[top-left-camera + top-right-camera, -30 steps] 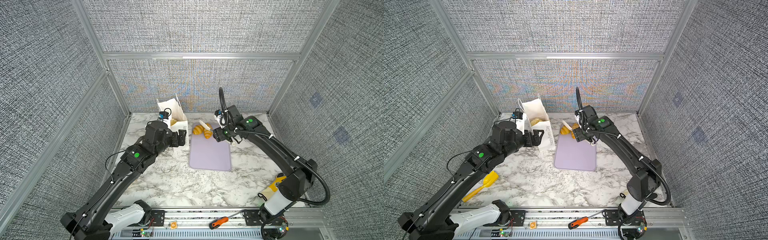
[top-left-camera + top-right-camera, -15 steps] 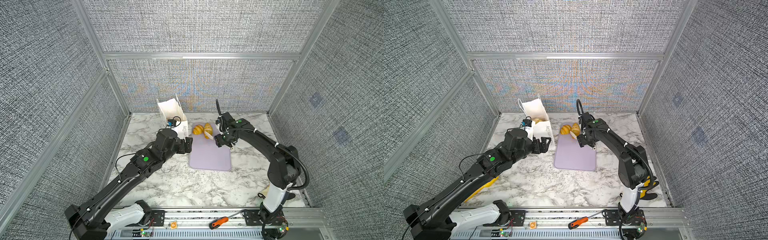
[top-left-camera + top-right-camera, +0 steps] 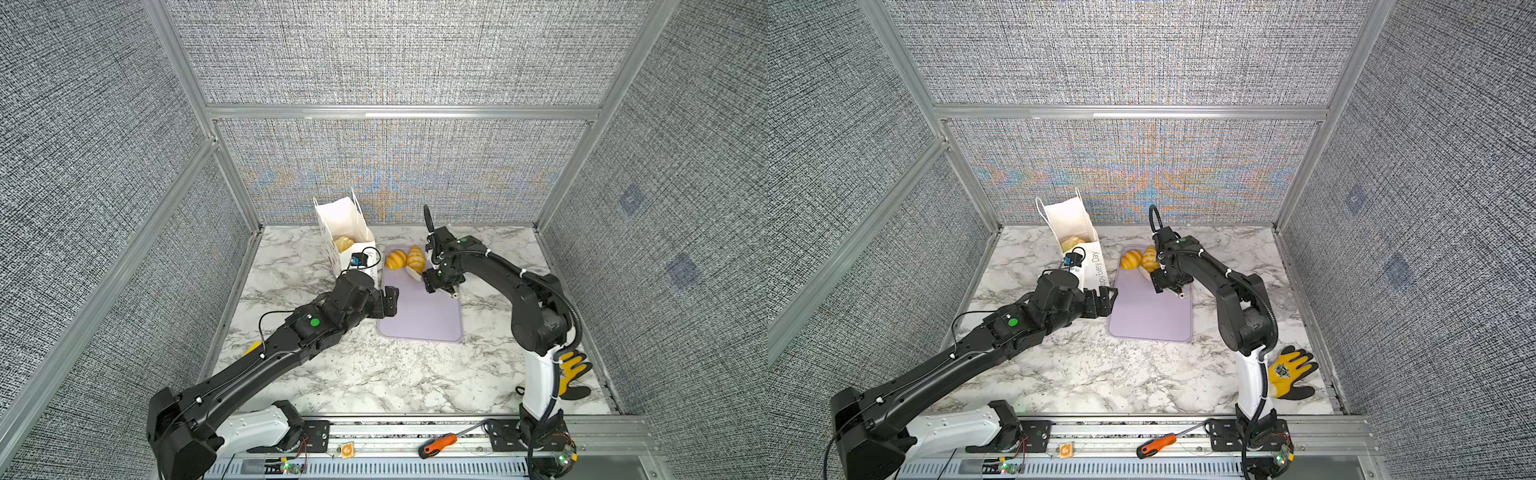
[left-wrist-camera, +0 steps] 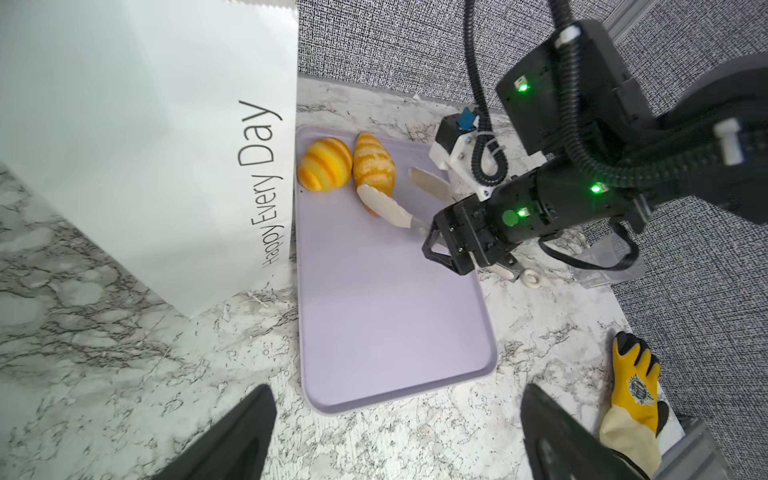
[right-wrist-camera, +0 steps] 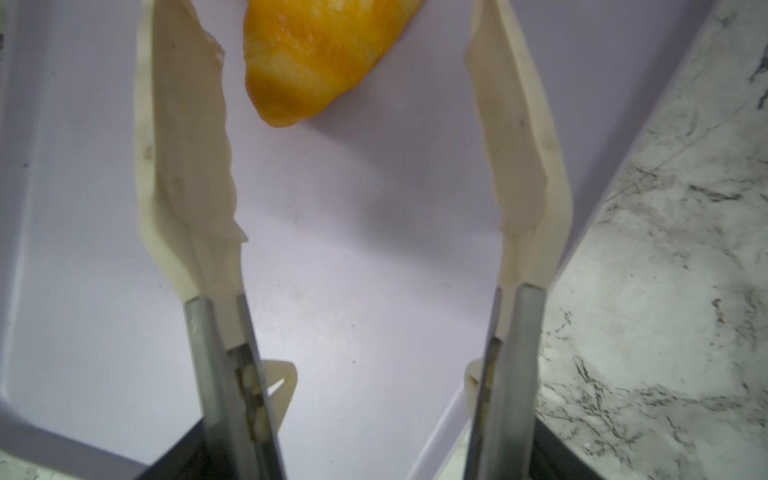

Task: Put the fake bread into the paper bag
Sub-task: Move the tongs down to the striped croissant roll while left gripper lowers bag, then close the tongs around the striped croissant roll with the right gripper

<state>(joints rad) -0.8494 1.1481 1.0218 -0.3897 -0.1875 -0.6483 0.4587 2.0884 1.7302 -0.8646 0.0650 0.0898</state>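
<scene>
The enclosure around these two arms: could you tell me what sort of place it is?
Probably a robot test cell, not a kitchen: grey panels in aluminium framing wall in the marble-patterned tabletop, and a screwdriver lies on the front rail.

left hand (image 3: 388, 302) pulled back from paper bag (image 3: 347, 232) toward tray (image 3: 419, 324); right arm (image 3: 536, 316) folded inward.

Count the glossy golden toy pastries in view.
3. A striped round pastry and a croissant lie on the flat lilac tray; a third pastry shows inside the white paper bag, where more may hide.
</scene>
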